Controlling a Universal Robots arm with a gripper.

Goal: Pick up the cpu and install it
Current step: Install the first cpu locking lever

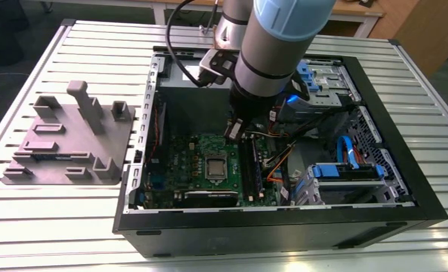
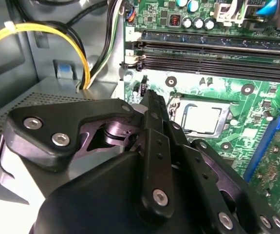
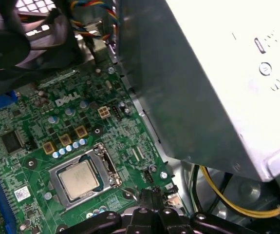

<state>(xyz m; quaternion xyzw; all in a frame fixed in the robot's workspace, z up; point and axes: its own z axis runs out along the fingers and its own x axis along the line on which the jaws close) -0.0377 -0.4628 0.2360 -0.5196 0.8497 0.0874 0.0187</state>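
1. The cpu (image 3: pixel 80 179) already lies seated in the motherboard (image 3: pixel 37 146) socket, lower left of the first wrist view.
2. The tool (image 2: pixel 151 100) hovers just beside it, fingers pinched together, holding nothing.

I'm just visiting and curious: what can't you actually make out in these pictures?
- Whether the tool is open or shut: its own black body blocks that in the second wrist view.
- Whether the chip is locked into its socket: too small to tell in the first wrist view.
- The middle of the case's far side: the arm covers it in the exterior view.
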